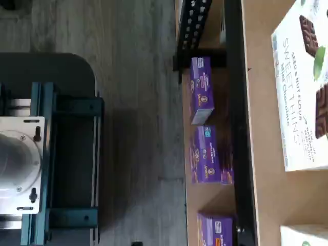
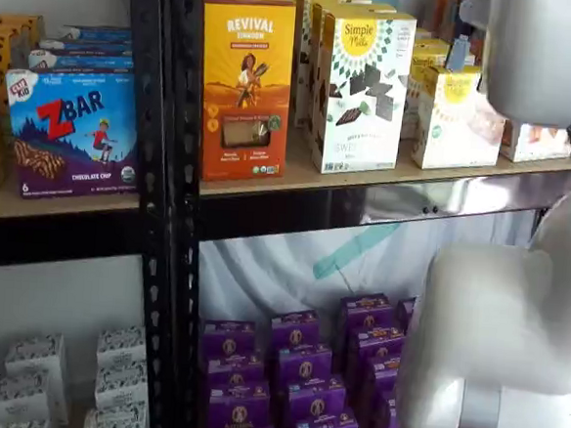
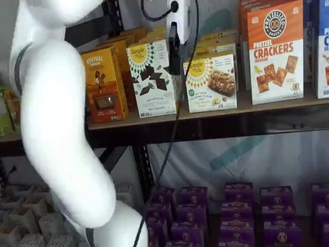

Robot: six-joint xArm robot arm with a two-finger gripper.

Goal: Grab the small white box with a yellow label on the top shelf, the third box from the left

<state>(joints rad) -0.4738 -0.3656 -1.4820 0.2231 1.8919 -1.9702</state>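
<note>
1. Nearest the cameras, the white arm (image 3: pixel 56 128) curves up between lens and shelving. In this pose it hides part of the lower shelf but leaves the target row open to view.
2. The gripper (image 3: pixel 175 49) hangs from above in a shelf view, cable alongside, before the gap between the tall Simple Mills box (image 3: pixel 152 77) and the small white box (image 3: pixel 212 82). Only a dark finger shows side-on, so the gap itself is not visible. I judge the jaws spread to their widest with nothing between them, sensible before closing on a carton.
3. The small white box stands upright at the front edge of the top shelf (image 3: pixel 267 105), just beside the Simple Mills box and apart from the pretzel crackers box (image 3: pixel 275 51) (seen in both shelf views). It is shorter than both neighbours, so the fingers will likely need to come in low enough to catch it without nudging them.
4. More matching cartons stand behind it, probably restock depth.
5. Farther down, purple boxes (image 3: pixel 236 206) fill the lower shelf, untouched and irrelevant here.
</note>
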